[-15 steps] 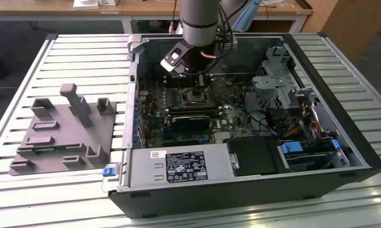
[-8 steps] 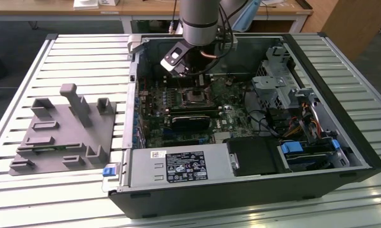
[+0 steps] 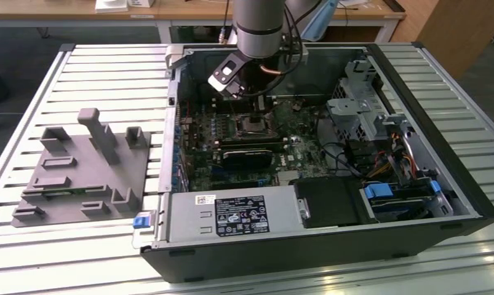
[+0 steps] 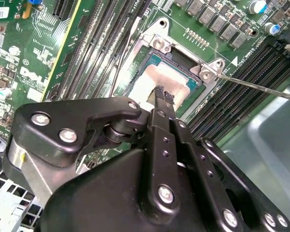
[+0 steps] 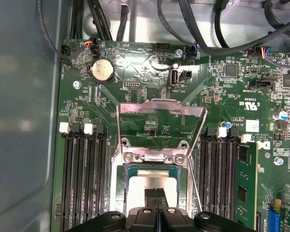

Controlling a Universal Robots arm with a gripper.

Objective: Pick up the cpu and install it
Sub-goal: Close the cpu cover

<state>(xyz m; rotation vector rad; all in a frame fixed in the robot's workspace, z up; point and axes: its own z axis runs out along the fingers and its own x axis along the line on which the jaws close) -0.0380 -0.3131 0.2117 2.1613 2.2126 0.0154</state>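
The cpu (image 4: 150, 77), a flat square chip with a pale silvery top, lies flat in the motherboard socket (image 4: 203, 72). My gripper (image 4: 163, 95) hovers directly over it, its two black fingertips pressed together with nothing between them; whether they touch the chip's top I cannot tell. In the first wrist view the cpu (image 5: 150, 180) sits partly behind the gripper (image 5: 156, 194), and the socket's metal load plate (image 5: 160, 107) stands raised open beyond it. In the exterior view the gripper (image 3: 259, 110) hangs inside the open computer case over the socket (image 3: 253, 125).
The open case (image 3: 443, 178) lies on a slatted table, with a power supply (image 3: 230, 216), drive bays (image 3: 394, 196) and cables inside. Memory slots (image 5: 82, 174) flank the socket. A thin socket lever (image 4: 261, 88) sticks out sideways. A grey fixture with posts (image 3: 82, 166) stands at the exterior view's left.
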